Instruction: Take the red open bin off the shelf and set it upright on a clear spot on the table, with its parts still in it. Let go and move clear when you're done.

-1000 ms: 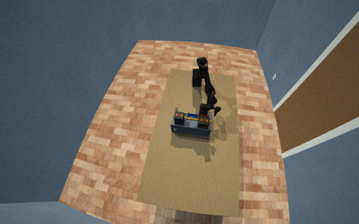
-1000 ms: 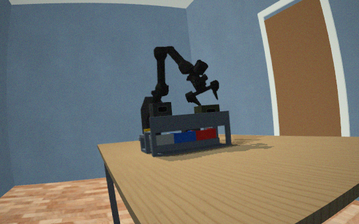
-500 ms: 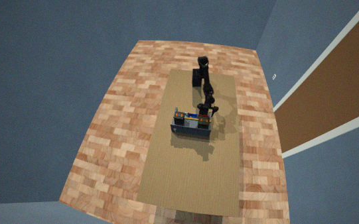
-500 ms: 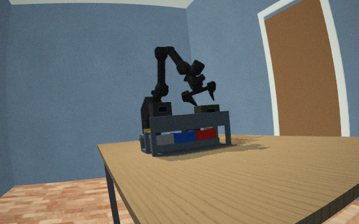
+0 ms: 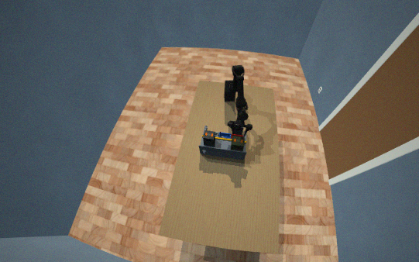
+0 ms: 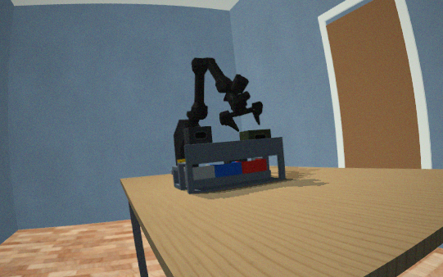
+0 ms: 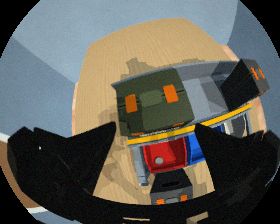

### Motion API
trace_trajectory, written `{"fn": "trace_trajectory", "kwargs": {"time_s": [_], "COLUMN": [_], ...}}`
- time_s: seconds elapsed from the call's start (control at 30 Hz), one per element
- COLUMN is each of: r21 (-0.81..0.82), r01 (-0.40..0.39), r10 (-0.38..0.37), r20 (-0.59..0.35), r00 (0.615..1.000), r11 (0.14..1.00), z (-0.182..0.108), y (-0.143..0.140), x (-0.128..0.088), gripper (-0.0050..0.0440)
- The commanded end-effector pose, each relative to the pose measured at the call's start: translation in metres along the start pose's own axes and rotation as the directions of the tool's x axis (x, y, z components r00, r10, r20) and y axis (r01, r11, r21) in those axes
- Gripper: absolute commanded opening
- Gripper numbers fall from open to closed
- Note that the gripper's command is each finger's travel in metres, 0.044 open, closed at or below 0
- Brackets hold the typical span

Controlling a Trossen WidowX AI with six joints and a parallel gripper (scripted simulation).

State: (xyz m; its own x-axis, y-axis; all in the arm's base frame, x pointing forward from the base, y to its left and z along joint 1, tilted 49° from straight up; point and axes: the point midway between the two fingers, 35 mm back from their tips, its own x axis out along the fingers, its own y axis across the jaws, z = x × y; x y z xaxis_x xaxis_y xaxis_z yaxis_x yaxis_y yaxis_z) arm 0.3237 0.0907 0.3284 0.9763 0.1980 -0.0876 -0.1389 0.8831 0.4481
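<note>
The red open bin [image 5: 237, 136] [image 6: 254, 165] [image 7: 177, 150] sits upright at one end of the lower level of the grey shelf [image 5: 222, 154] [image 6: 233, 152] [image 7: 200, 92]. One round grey part [image 7: 159, 160] shows inside it; other parts cannot be made out. My gripper [image 5: 238, 133] [image 6: 248, 126] [image 7: 157, 127] is wide open and empty. It hangs above the shelf's red-bin end, higher than the bin. In the wrist view the bin shows low between the fingers, its right side near the right finger.
A blue bin [image 6: 228, 169] [image 7: 192, 152] adjoins the red one, with a grey bin [image 6: 204, 172] beyond. A green case [image 6: 255, 134] [image 7: 151, 112] and dark case [image 6: 197, 135] [image 7: 241, 86] stand on top. A black case [image 7: 172, 183] with orange latches stands close in front of the red bin.
</note>
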Motion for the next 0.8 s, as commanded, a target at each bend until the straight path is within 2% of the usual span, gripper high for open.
{"fn": "trace_trajectory", "kwargs": {"time_s": [0.0, 0.3, 0.47, 0.77], "r21": [-0.021, -0.021, -0.124, -0.124], "r01": [-0.02, -0.02, 0.022, 0.022], "r10": [0.021, 0.021, -0.011, -0.011], "r20": [0.043, 0.043, 0.091, 0.091], "r00": [0.999, 0.999, 0.996, 0.996], "r11": [1.0, 1.0, 0.992, 0.992], "z": [0.013, 0.013, 0.021, 0.021], "y": [0.001, 0.001, -0.021, -0.021], "x": [-0.008, -0.008, -0.012, -0.012], "gripper": [0.044, 0.044, 0.044, 0.044]}}
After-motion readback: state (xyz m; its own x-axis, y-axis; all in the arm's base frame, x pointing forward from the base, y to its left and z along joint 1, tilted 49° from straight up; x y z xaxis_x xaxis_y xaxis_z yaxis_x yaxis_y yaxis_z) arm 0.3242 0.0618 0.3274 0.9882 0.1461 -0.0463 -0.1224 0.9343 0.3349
